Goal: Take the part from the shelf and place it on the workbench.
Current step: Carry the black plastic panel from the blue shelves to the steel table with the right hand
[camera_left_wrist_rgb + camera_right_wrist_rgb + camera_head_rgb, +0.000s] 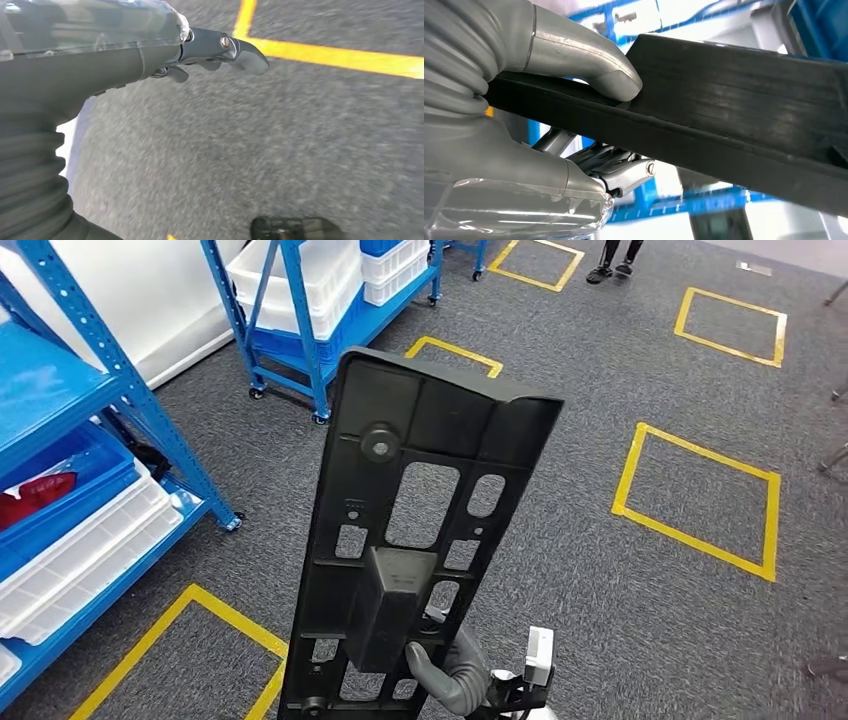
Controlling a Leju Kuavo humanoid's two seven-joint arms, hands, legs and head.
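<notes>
Black part upright in right hand; left hand over carpet.

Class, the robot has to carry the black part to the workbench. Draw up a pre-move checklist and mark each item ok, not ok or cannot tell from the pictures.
1. Black part off the shelf: ok, held upright over the carpet.
2. Right hand gripping the part: ok, thumb pressed on its edge.
3. Left hand free: ok, holds nothing.
4. Workbench located: cannot tell.
5. Route free of people: cannot tell; a person's feet stand far ahead.
</notes>
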